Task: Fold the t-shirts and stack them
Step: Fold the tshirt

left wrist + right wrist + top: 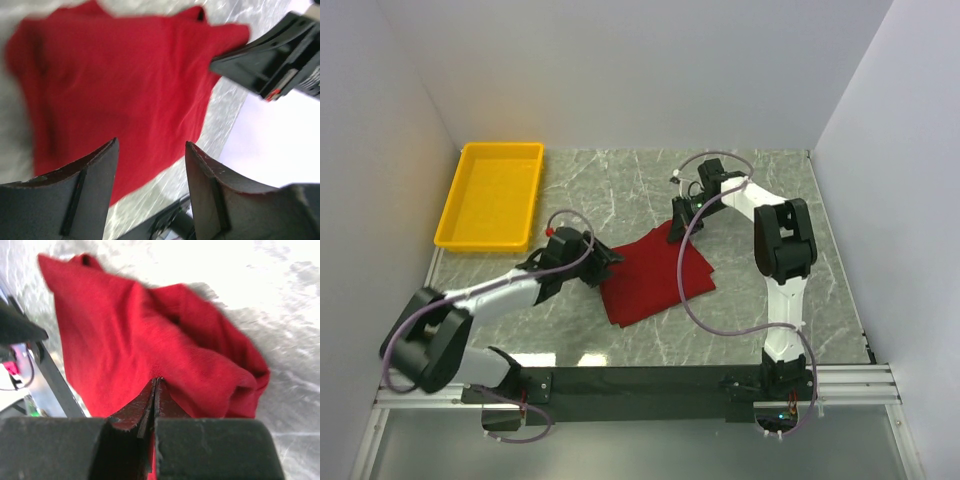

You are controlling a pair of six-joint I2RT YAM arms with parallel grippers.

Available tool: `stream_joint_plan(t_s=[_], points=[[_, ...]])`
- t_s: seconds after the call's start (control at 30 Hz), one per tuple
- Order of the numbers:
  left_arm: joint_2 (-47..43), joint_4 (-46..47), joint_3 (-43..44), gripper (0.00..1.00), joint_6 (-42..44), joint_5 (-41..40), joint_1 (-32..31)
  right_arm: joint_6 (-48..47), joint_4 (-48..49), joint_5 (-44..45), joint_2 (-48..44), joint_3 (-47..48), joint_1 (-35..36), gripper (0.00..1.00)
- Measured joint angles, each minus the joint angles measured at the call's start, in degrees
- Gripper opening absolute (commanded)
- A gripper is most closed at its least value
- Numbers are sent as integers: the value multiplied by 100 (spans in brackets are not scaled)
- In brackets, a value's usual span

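A dark red t-shirt (655,280) lies folded into a rough square on the marble table (620,185). My right gripper (678,226) is at its far corner, shut on a pinch of the cloth. In the right wrist view the fingertips (157,380) meet with red fabric (125,335) bunched between and beyond them. My left gripper (606,258) hovers at the shirt's left edge. Its jaws (150,145) stand open with nothing between them, and the shirt (115,75) spreads out just beyond. The neck label does not show.
A yellow bin (448,215) stands at the back left of the table. White walls close in the left, back and right sides. The right arm's gripper (270,60) shows in the left wrist view at the upper right.
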Motion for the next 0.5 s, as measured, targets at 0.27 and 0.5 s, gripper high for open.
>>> stream_joint_plan(t_s=[0.27,0.5], points=[[1021,358,527,54,-81,-103,118,1056,398,481,369,227,-72,0],[1034,496,-118,52,-409,-271,527,1467,544,669,455,245,-319,0]])
